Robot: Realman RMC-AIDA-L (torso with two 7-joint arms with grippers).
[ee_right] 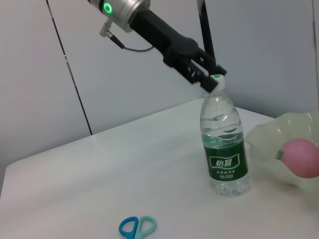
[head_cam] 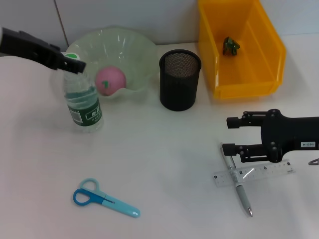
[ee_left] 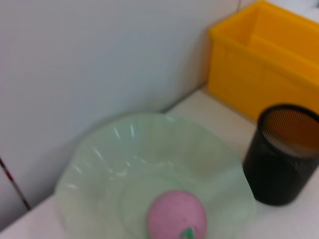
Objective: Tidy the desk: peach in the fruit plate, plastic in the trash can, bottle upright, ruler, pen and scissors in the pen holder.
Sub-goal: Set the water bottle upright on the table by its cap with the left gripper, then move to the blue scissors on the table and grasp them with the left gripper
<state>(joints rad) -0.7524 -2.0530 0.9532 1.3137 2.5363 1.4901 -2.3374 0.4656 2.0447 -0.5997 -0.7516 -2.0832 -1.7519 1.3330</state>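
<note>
Open desk (head_cam: 164, 149) (wide) between bottle (head_cam: 82, 99) and pen holder (head_cam: 180, 79).

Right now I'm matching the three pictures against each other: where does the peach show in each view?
Head view: the peach lies in the green plate, behind the bottle.
Left wrist view: peach at the bottom edge, in the plate, holder to its right.
Right wrist view: peach at the right edge, in the plate.
Shared landmark: the plate.
</note>
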